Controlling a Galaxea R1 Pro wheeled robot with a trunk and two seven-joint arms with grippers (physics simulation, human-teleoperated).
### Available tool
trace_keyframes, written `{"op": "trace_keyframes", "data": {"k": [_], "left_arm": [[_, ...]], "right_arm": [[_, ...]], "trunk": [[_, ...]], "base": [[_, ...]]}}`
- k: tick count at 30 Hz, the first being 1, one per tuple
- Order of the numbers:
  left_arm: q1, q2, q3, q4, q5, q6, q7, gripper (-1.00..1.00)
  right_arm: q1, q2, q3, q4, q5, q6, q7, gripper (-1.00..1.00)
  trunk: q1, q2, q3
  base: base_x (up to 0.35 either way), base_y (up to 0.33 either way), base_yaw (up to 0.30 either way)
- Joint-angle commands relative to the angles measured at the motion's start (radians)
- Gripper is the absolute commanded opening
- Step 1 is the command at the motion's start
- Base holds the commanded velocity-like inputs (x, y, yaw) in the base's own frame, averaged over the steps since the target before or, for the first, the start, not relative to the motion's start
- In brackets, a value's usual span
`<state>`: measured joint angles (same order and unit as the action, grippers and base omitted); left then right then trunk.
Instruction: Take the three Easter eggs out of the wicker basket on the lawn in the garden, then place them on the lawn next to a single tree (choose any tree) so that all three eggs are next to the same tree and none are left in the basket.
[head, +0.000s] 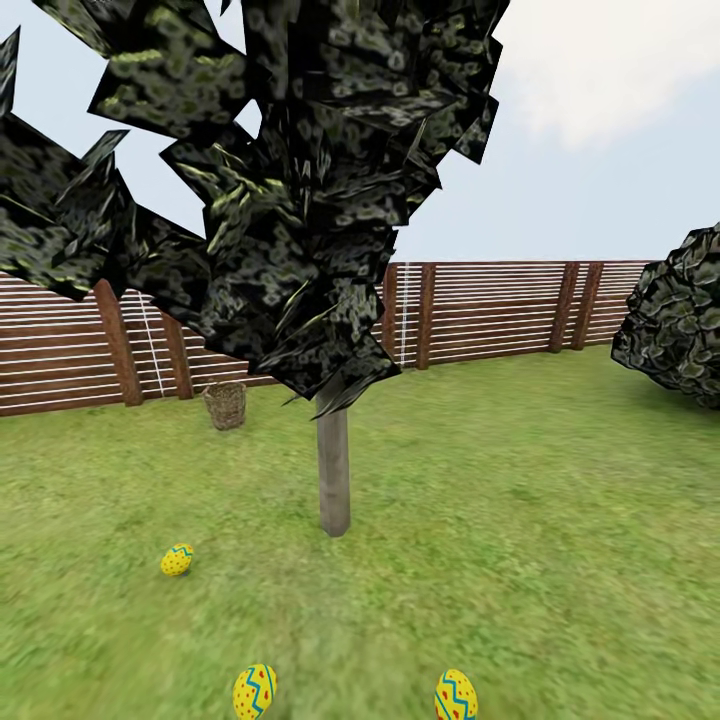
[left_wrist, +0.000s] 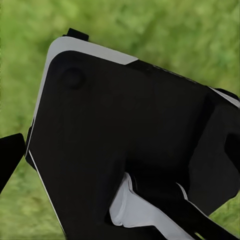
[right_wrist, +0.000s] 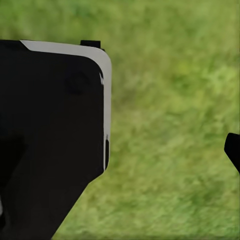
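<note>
Two Easter eggs (head: 255, 691) (head: 456, 695) lie on the lawn (head: 520, 560) nearest me, before the tree (head: 333, 470); a third (head: 177, 560) rests left of its trunk. Beyond the tree, the wicker basket (head: 225, 405) stands by the fence (head: 480, 315). My end effectors are spread.

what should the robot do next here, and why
Probably nothing more than a check of the wicker basket. Three Easter eggs already lie on the lawn around the trunk of one tree, and the basket stands far off by the fence. Its inside cannot be seen from here.
</note>
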<state>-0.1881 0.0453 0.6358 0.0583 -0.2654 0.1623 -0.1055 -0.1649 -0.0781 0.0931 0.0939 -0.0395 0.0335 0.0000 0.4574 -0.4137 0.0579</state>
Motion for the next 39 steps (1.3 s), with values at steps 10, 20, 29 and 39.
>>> {"op": "trace_keyframes", "data": {"k": [10, 20, 29, 39], "left_arm": [[-0.001, 0.0, 0.009, 0.002, -0.01, -0.002, -0.003, 1.0], [-0.001, 0.004, 0.009, 0.002, -0.009, -0.014, -0.003, 1.0], [0.002, 0.0, 0.007, 0.003, -0.012, -0.015, -0.002, 1.0], [0.01, 0.001, 0.008, 0.003, -0.011, -0.015, -0.002, 1.0]], "right_arm": [[-0.001, 0.001, 0.008, 0.001, -0.004, 0.002, 0.001, 1.0], [-0.001, 0.003, 0.008, 0.002, -0.004, 0.006, 0.001, 1.0], [-0.001, 0.004, 0.008, 0.004, -0.003, 0.008, 0.002, 1.0], [0.002, 0.007, 0.007, 0.004, -0.004, 0.008, 0.002, 1.0]], "trunk": [[-0.007, 0.014, 0.006], [-0.007, 0.014, 0.006], [-0.007, 0.014, 0.006], [-0.007, 0.014, 0.006]], "base": [[0.0, 0.0, 0.0], [0.0, 0.0, 0.0], [0.0, 0.0, 0.0], [0.0, 0.0, 0.0]]}}
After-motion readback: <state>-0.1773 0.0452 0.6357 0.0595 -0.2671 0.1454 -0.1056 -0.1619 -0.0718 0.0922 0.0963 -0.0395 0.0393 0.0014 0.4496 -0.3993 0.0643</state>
